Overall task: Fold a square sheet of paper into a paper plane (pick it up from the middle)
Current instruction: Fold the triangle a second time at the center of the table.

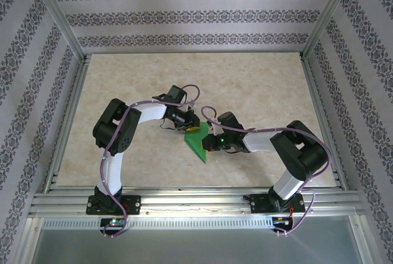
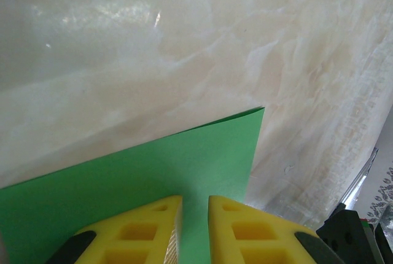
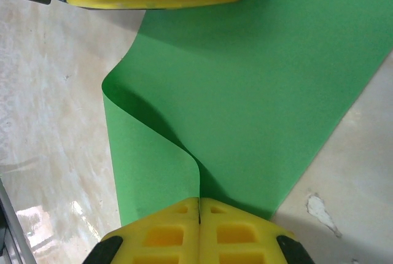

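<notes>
Marbled beige tabletop (image 1: 258,92), centre: thin bright green paper sheet (image 1: 198,143), buckled. Right gripper (image 3: 198,205) clenched on its raised fold; left gripper (image 2: 195,207) slightly parted over far end. Risk: a sideways pull could skew the crease.

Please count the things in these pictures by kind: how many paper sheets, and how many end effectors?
green paper sheet: 1
end effectors: 2 (left end effector, right end effector)
Total: 3
</notes>
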